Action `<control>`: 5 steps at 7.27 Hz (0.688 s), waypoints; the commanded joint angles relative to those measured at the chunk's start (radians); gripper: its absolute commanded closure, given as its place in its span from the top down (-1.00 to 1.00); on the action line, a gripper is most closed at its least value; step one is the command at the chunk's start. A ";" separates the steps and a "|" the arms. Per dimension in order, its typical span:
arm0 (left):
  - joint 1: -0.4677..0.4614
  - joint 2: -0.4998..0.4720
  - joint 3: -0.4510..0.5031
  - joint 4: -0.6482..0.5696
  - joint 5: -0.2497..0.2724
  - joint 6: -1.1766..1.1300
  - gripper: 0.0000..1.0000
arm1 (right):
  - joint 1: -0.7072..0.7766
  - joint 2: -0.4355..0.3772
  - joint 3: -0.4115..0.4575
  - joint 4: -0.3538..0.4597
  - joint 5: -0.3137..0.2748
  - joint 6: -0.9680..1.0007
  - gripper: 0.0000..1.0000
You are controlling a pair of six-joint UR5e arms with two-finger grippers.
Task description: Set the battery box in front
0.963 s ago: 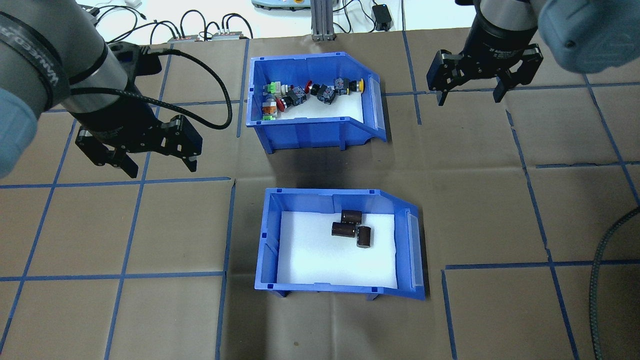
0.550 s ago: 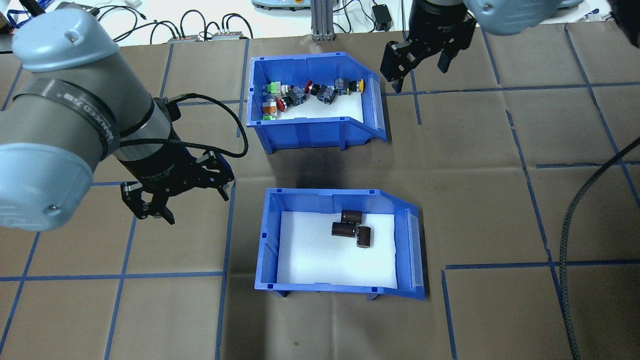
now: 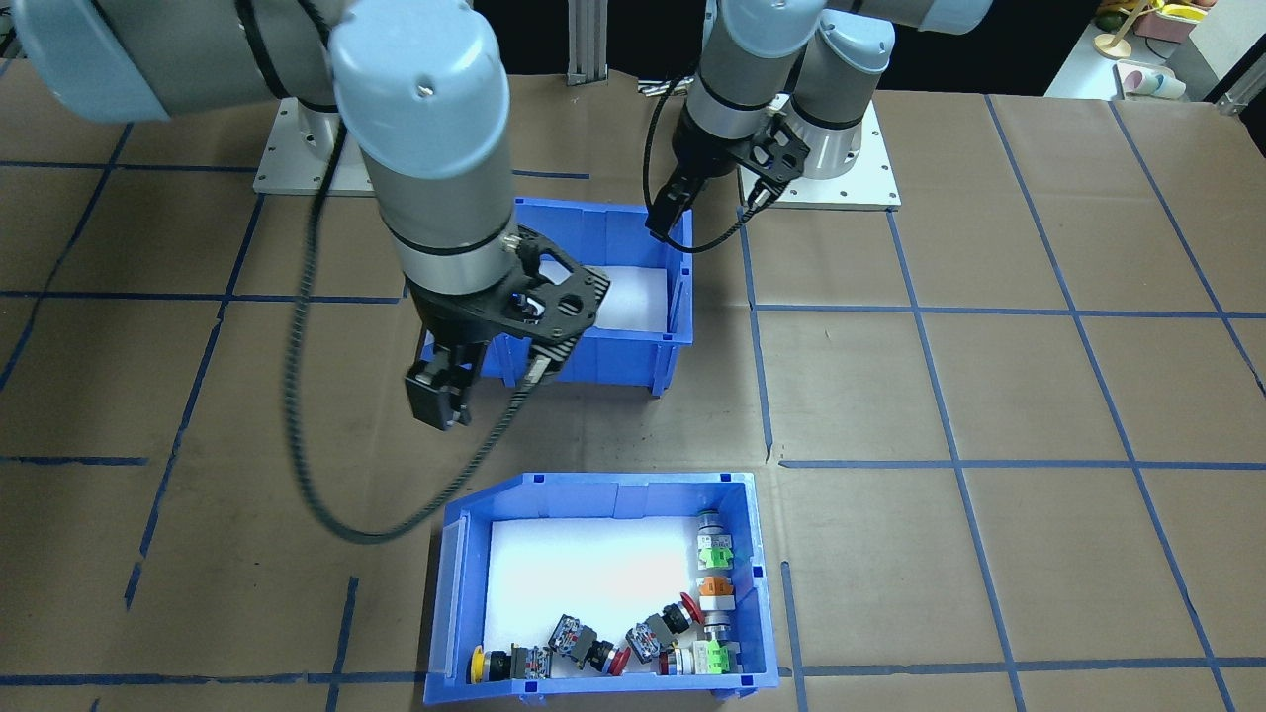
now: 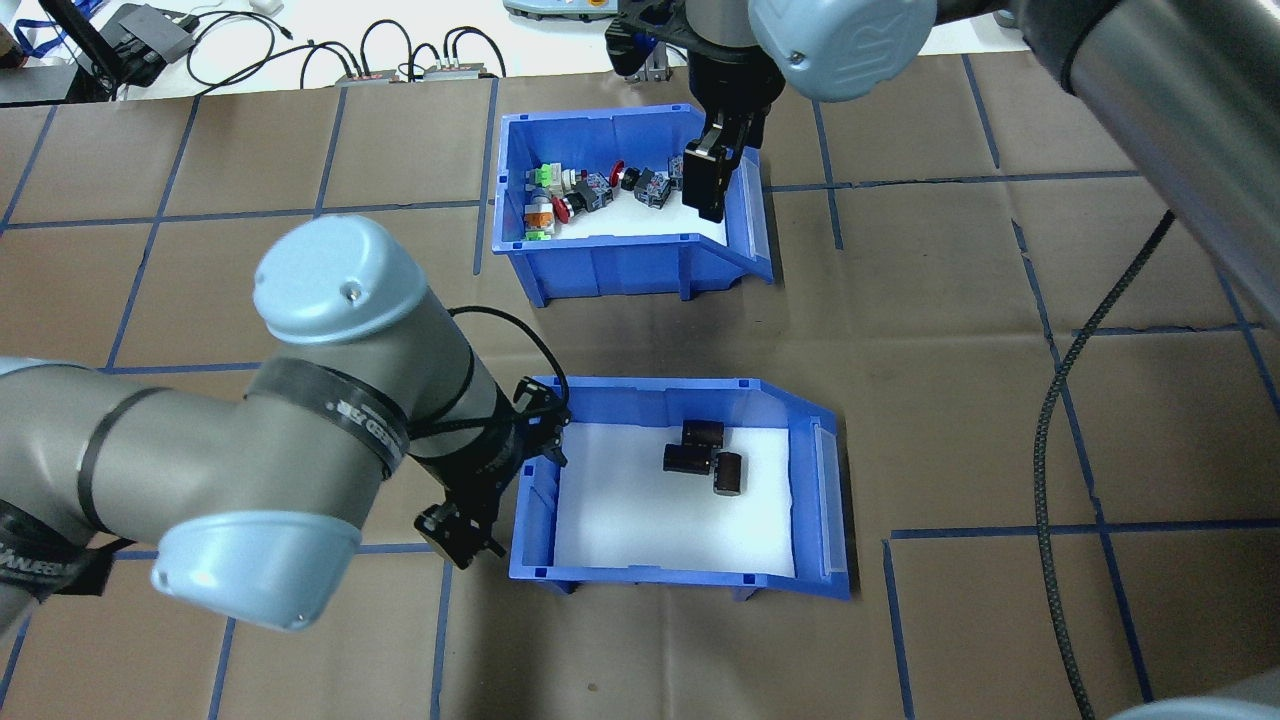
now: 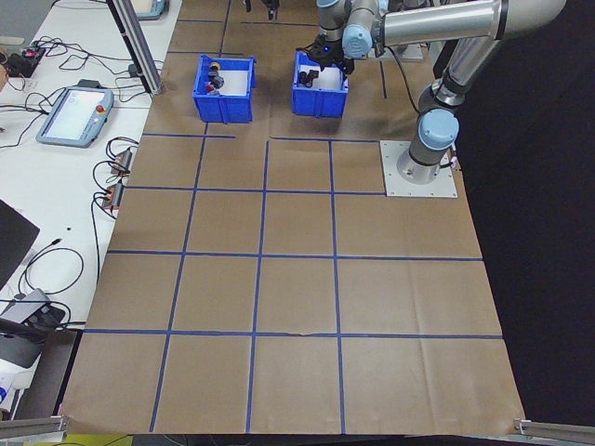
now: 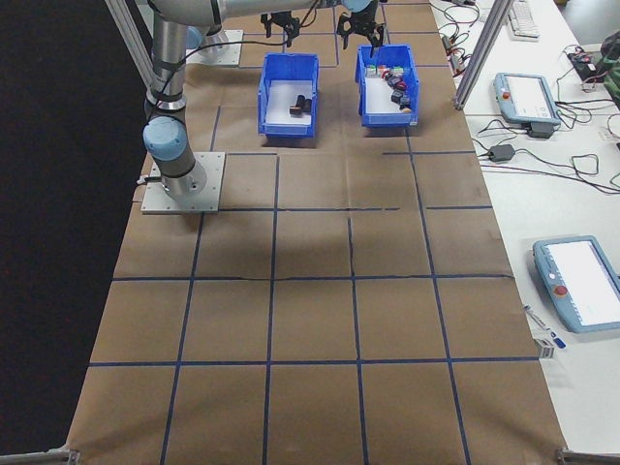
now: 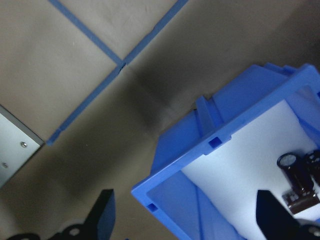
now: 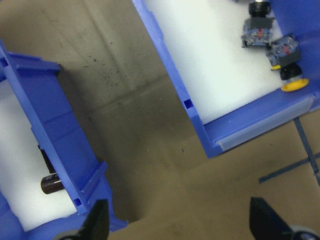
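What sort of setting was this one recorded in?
Most likely a robotics lab or test cell: two arms bolted to a paper-covered table marked with a blue tape grid, teach pendants and loose cables on side benches, and two blue parts bins.

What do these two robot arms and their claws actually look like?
Both arms are silver-grey tubes with rounded pale blue joint caps. The left arm bears a black band with white lettering. Each ends in a black two-finger gripper, left and right, trailed by black braided cables.

A brown paper-covered table (image 4: 960, 330) with blue tape lines carries the battery box (image 4: 680, 575) and push-button bin (image 4: 620, 265).
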 commanded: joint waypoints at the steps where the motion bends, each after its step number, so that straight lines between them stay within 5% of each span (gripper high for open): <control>1: -0.096 0.015 -0.151 0.199 -0.076 -0.335 0.98 | 0.093 0.075 -0.005 -0.070 -0.016 -0.168 1.00; 3: -0.111 0.018 -0.194 0.268 -0.077 -0.374 0.98 | 0.119 0.112 -0.018 -0.196 -0.033 -0.223 1.00; 5: -0.111 -0.005 -0.197 0.355 -0.077 -0.397 0.98 | 0.121 0.171 -0.041 -0.204 -0.022 -0.224 1.00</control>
